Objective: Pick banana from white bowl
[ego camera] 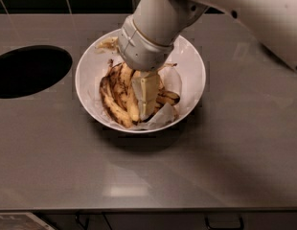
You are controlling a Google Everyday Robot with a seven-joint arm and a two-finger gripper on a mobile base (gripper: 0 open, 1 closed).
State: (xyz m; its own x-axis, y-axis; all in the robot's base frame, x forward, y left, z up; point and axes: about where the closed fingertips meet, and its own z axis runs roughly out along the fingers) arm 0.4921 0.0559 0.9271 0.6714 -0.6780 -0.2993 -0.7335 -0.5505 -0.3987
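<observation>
The white bowl (192, 63) stands on the grey counter, lined with crumpled white paper (164, 116). Several overripe bananas lie in it. The banana (113, 105), the longest one, yellow with brown-black speckles, curves along the bowl's left side. My gripper (146, 99) reaches down at a slant from the upper right over the middle of the bowl. One cream finger hovers above the bananas, just right of the long banana. The arm's wrist hides the back part of the bowl and the bananas' upper ends.
A round black opening (28, 71) is set into the counter at the left. My gripper's other finger shows at the bowl's back left rim. The counter's front edge (148, 209) runs along the bottom, and dark tiles line the back.
</observation>
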